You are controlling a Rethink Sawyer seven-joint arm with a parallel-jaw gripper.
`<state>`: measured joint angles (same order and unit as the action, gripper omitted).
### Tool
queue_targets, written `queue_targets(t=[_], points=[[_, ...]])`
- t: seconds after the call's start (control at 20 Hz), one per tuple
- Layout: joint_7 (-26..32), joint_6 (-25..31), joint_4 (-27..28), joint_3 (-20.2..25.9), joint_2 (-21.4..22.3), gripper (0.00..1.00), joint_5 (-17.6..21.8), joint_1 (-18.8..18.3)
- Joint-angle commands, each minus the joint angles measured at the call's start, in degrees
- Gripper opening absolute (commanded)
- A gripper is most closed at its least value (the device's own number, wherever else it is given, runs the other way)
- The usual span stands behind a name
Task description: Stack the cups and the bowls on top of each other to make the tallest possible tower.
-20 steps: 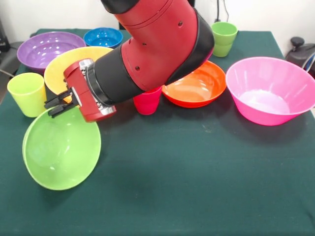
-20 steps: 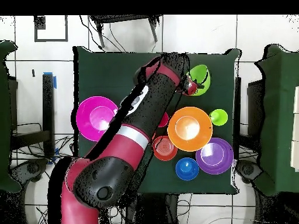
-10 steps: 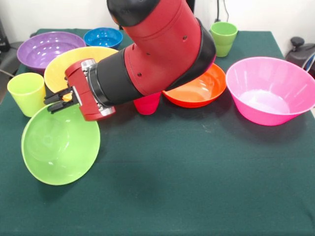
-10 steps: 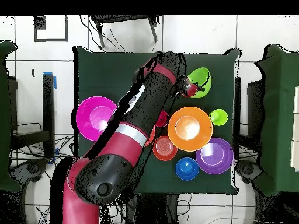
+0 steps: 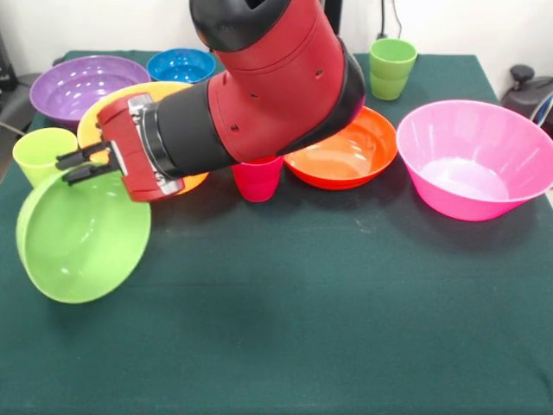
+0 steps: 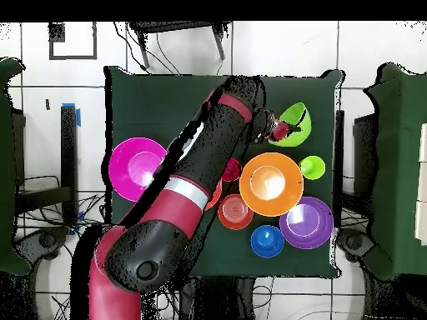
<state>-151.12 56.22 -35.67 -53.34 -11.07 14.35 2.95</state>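
Observation:
My gripper (image 5: 76, 164) is shut on the upper rim of the lime green bowl (image 5: 78, 238), which hangs tilted with its opening facing the front camera, near the table's left edge. From above, the gripper (image 6: 282, 131) and lime bowl (image 6: 297, 122) sit near the top right of the table. A light green cup (image 5: 34, 154) stands just behind the bowl. The red-pink cup (image 5: 257, 178) stands upright under my arm. The orange bowl (image 5: 346, 154) and big pink bowl (image 5: 475, 160) rest rim-up to the right. No tower stands.
The yellow-orange bowl (image 5: 130, 97), purple bowl (image 5: 82, 82) and blue bowl (image 5: 181, 65) crowd the far left. A green cup (image 5: 391, 67) stands at the far side. A small dark orange bowl (image 6: 236, 212) shows from above. My thick arm (image 5: 259, 95) spans the middle.
My gripper has carried the lime green bowl leftward in the front view, towards the table edge and the light green cup. The bowl stays tilted. Other things have not moved.

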Motion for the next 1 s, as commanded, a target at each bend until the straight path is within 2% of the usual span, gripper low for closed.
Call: queue_targets(t=[0.05,0.55,0.75,1.0], points=[[14.7,-3.9,-3.8,4.2,0.0,0.0,6.6,0.5],[11.7,-3.7,-1.4,5.1,0.7,0.0,8.2,0.4],[9.1,-5.2,2.5,4.6,-2.5,0.0,9.3,-1.9],[6.2,-3.2,10.6,2.2,-7.2,0.0,10.5,-5.0]])
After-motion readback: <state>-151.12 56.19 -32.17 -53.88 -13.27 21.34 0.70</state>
